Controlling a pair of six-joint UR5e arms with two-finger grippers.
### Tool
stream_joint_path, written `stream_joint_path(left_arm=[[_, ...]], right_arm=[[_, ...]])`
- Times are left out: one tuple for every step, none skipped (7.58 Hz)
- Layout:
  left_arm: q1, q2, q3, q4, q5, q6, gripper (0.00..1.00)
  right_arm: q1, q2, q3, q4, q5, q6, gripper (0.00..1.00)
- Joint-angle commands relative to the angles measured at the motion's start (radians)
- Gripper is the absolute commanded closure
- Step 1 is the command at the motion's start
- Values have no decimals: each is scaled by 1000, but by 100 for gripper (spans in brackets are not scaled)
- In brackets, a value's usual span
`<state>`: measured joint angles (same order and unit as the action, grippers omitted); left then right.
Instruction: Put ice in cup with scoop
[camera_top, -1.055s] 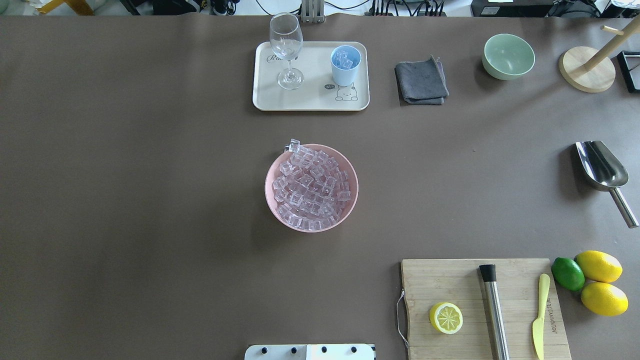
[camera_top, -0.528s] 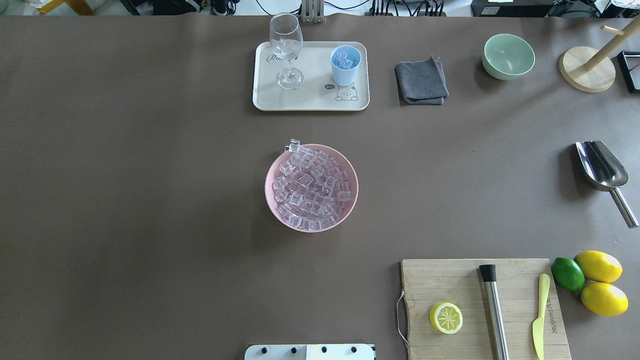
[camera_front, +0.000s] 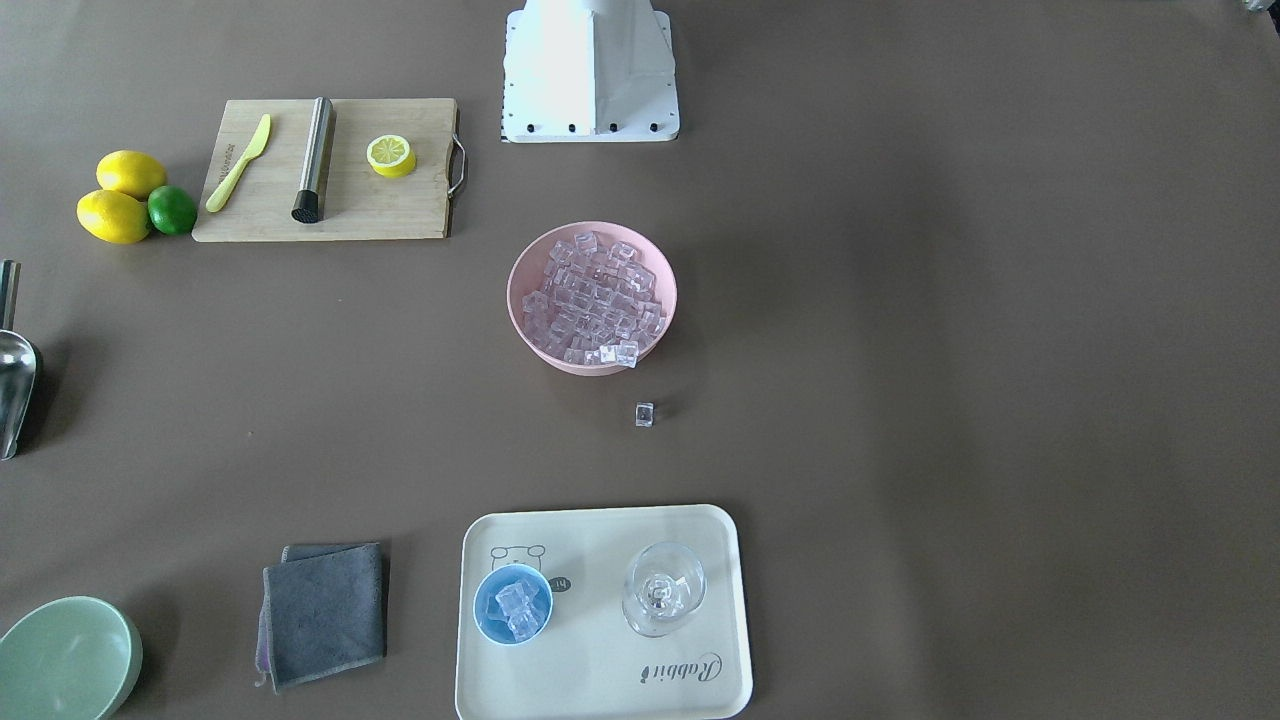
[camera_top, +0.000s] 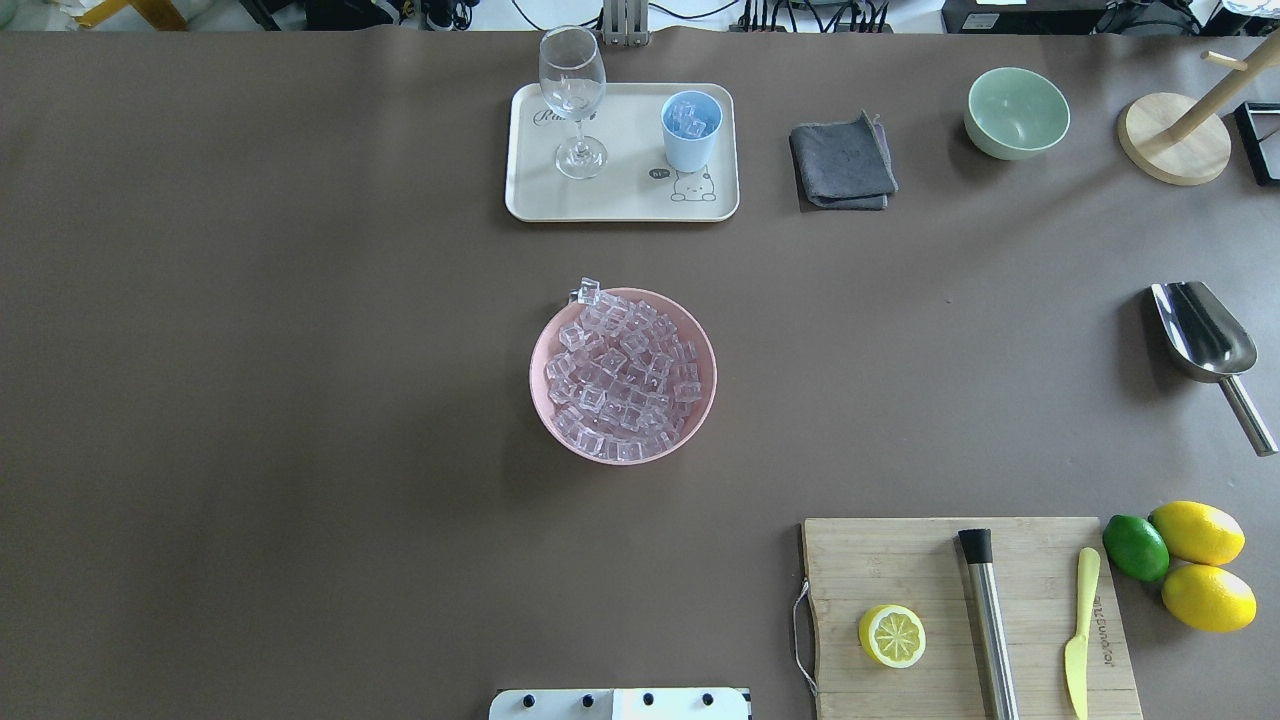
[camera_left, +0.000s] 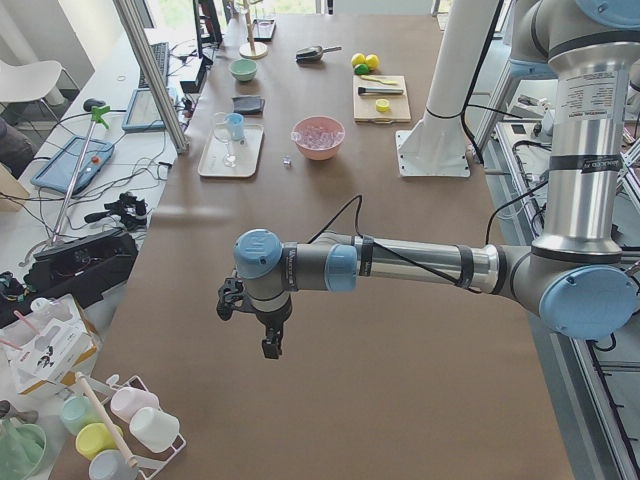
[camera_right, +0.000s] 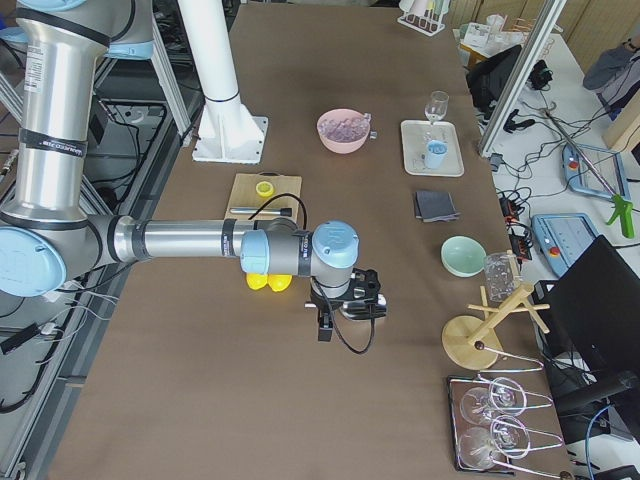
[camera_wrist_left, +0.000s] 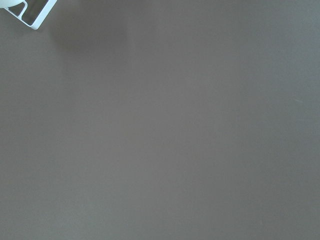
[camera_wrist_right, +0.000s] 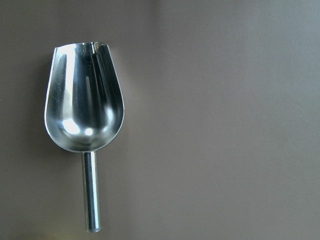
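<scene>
So the right gripper (camera_right: 330, 318) hangs over the table's far right end, fingers pointing down. It only shows up in the side view, so I honestly can't tell if the fingers are spread or pressed together. Nothing is visibly in them.

Its wrist cam looks straight down on the scoop (camera_wrist_right: 82, 110), which lies flat on the table (camera_top: 300, 400) with the open side up and nothing in it. In that view it sits a bit left of centre, so I'd guess the gripper needs a small sideways nudge before it drops. The long axis runs up and down the wrist view, with the handle (camera_wrist_right: 91, 192) at the bottom end. From overhead, the scoop (camera_top: 1205, 335) has its handle angled back toward the robot and outward to its right, and the mouth aimed at the far side.

The left gripper (camera_left: 268, 345) is way off at the other end over bare table, open. Right arm is clearly the nearer one.

Farther out, the ice (camera_top: 622, 375) is piled in the pink bowl (camera_top: 540, 400) mid-table, with one stray cube (camera_front: 644, 414) on the table just beyond it on the cup side. The cup (camera_top: 690, 130) stands on the tray (camera_top: 620, 205) at the far edge, with a few cubes already inside.
</scene>
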<state>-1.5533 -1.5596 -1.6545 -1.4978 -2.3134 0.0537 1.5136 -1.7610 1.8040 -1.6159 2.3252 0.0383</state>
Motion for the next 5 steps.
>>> stream_joint_path(left_arm=[[1,-2,-5,-1,-1,0,1],[1,-2,-10,-1,-1,0,1],[-1,0,-13,-1,-1,0,1],[-1,-2,-11,-1,-3,0,1],[-2,0,-13,-2,-6,2,1]], right_arm=[[0,0,0,1,0,0,0],[0,-2,2,-1,0,0,0],[0,-3,8,-2,0,0,0],[0,-3,9,-2,0,0,0],[0,-5,8,-2,0,0,0]])
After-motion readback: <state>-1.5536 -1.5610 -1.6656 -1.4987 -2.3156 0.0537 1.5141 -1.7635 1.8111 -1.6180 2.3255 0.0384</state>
